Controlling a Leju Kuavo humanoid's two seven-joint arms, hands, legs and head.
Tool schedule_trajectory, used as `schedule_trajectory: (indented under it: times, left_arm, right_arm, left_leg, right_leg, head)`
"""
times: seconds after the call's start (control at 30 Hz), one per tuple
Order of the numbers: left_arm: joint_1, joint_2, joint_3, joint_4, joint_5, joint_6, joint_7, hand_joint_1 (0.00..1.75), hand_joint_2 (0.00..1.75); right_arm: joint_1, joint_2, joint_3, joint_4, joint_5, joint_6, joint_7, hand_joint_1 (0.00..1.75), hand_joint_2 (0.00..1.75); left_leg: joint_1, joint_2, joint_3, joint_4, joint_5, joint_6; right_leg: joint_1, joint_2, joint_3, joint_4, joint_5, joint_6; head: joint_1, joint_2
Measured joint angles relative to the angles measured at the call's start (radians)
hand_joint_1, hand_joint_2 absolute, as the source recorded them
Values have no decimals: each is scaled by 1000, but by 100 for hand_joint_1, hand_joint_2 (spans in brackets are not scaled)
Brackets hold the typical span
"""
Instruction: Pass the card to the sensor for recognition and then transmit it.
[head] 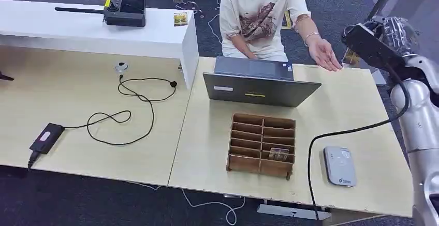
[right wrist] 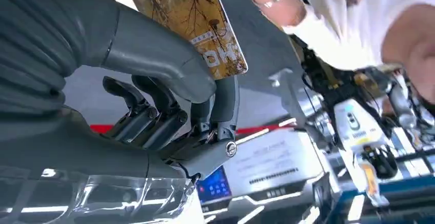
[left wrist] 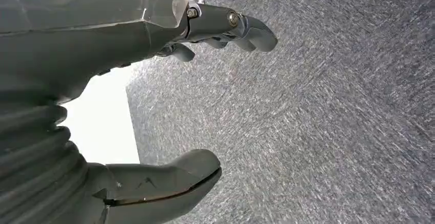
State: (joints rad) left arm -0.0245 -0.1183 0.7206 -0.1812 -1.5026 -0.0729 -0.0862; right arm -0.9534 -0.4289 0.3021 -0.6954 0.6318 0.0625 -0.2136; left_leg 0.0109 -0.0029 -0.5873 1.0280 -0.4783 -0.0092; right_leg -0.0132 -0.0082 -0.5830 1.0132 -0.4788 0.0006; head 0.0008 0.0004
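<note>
Card: card (right wrist: pixel 192 24) is up in the air at the far right of the surface, pinched in the right hand (right wrist: pixel 169 101), yellow-brown tree print facing the wrist camera.
Right hand: thumb (right wrist: pixel 154 55) lies across the printed face and a dark finger presses from behind, so it is clamped on the card; the other fingers curl in below.
Card axis: long axis runs out past the thumb, and the free end with the tree print sticks out beyond the fingers.
Person: person (head: pixel 259 14) in a white printed shirt sits across the surface, one open palm (head: pixel 325 55) held out toward the raised right arm (head: pixel 414 117), close to it but apart.
Sensor: grey card sensor (head: pixel 340 166) lies flat near the front right edge, with bare wood all round it and a black cable (head: pixel 331 135) looping just beside it.
Box: wooden slotted box (head: pixel 262 144) sits mid-surface near the front edge, left of the sensor, with one card (head: pixel 278 153) in a front slot.
Laptop: laptop (head: pixel 259 84) stands behind the box, lid back toward the robot.
Open room: bare strip of surface (head: pixel 352 107) runs between laptop, sensor and the right edge.
Left hand: left hand (left wrist: pixel 169 96) hangs over grey carpet (left wrist: pixel 333 131), thumb and fingers well apart, holding nothing.
</note>
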Motion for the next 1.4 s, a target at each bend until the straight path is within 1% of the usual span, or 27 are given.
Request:
schedule_trajectory:
  times: [0.27,0.47,0.67,0.87,1.03,1.4]
  left_arm:
    - [-2,-6,0,0,-2,-2,2,0,175]
    - [-3,-6,0,0,-4,-3,1,0,175]
    - [-2,-6,0,0,-5,-5,-5,0,175]
    - [-2,-6,0,0,-6,-6,-10,0,175]
    - [-2,-6,0,0,-6,-8,-10,0,175]
    - [-2,-6,0,0,-6,-8,-10,0,175]
  right_arm:
    - [-88,107,3,12,104,-57,58,175,175]
    - [-143,160,6,65,146,-87,77,175,175]
    - [-176,186,8,128,170,-116,92,175,175]
    - [-198,204,11,186,198,-148,129,175,175]
    - [-216,217,17,227,244,-169,178,175,175]
    - [-259,253,49,291,326,-170,244,175,175]
  left_leg:
    - [0,1,0,0,0,-1]
    - [0,0,0,0,0,-1]
    - [0,0,0,0,0,-1]
    - [0,0,0,0,0,-1]
    - [0,0,0,0,0,-1]
    - [0,0,0,0,1,-1]
  right_leg:
    - [0,0,0,0,0,0]
    - [0,0,0,0,0,0]
    - [0,0,0,0,0,0]
    - [0,0,0,0,0,0]
    - [0,0,0,0,0,0]
    - [0,0,0,0,0,0]
  head:
    - [0,0]
    - [0,0]
    - [0,0]
    - [0,0]
    - [0,0]
    - [0,0]
